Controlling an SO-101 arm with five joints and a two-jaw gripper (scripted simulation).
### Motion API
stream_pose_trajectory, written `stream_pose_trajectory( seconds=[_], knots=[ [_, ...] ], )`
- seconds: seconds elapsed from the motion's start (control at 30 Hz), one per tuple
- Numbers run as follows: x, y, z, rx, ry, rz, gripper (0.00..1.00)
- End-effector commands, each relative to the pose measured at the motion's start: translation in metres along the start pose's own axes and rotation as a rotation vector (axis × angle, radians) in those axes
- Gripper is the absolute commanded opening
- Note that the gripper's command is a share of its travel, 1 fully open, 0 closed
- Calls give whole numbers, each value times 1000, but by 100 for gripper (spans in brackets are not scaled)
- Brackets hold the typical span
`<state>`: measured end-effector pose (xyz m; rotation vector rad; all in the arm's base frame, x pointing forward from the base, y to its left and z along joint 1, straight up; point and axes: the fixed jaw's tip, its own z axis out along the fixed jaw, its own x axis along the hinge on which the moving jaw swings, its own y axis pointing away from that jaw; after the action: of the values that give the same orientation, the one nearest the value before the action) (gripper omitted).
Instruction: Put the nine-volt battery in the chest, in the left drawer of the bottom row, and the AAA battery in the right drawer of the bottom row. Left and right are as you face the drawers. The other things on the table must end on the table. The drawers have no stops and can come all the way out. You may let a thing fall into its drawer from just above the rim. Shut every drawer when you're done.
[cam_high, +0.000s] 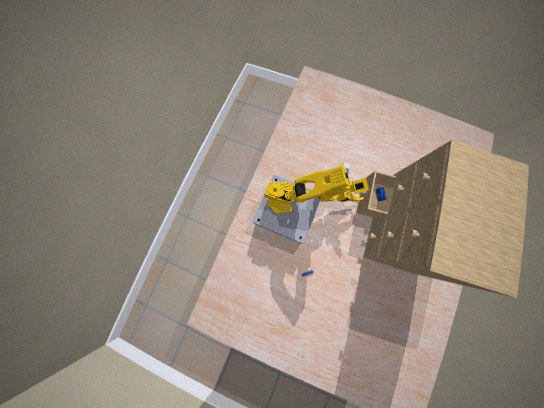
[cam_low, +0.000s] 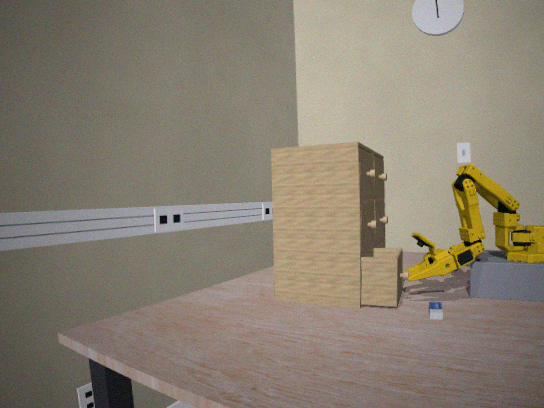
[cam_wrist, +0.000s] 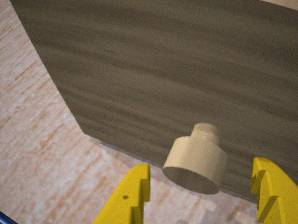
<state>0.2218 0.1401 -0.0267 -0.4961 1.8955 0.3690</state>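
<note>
The chest (cam_high: 475, 215) (cam_low: 317, 225) has its bottom-row left drawer (cam_high: 378, 211) (cam_low: 381, 282) pulled out. The nine-volt battery (cam_high: 381, 194), a dark blue block, lies inside it. The AAA battery (cam_high: 307, 273), a small blue cylinder, lies on the table beyond the base's corner. My gripper (cam_high: 365, 192) (cam_low: 408, 276) (cam_wrist: 201, 164) is open and empty, low in front of the pulled-out drawer. Its knob (cam_wrist: 194, 161) shows ahead of the fingertips, in line with the gap between them. Whether the fingers reach around it is unclear. The other drawers look shut.
A small blue-and-white block (cam_high: 347, 167) (cam_low: 436, 311) stands on the table (cam_high: 360, 115) (cam_low: 250, 350) beside the arm, near the open drawer. A blue edge shows in the wrist view's lower left corner. The grey base (cam_high: 280, 227) carries the arm.
</note>
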Motion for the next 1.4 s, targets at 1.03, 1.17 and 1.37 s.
stream_pose_trajectory(
  seconds=[1.03,1.17,1.37],
  knots=[
    [-10,-3,1,13,-21,-6,21],
    [-10,-2,1,10,-21,-7,21],
    [-11,-1,2,5,-21,-9,21]
  ],
)
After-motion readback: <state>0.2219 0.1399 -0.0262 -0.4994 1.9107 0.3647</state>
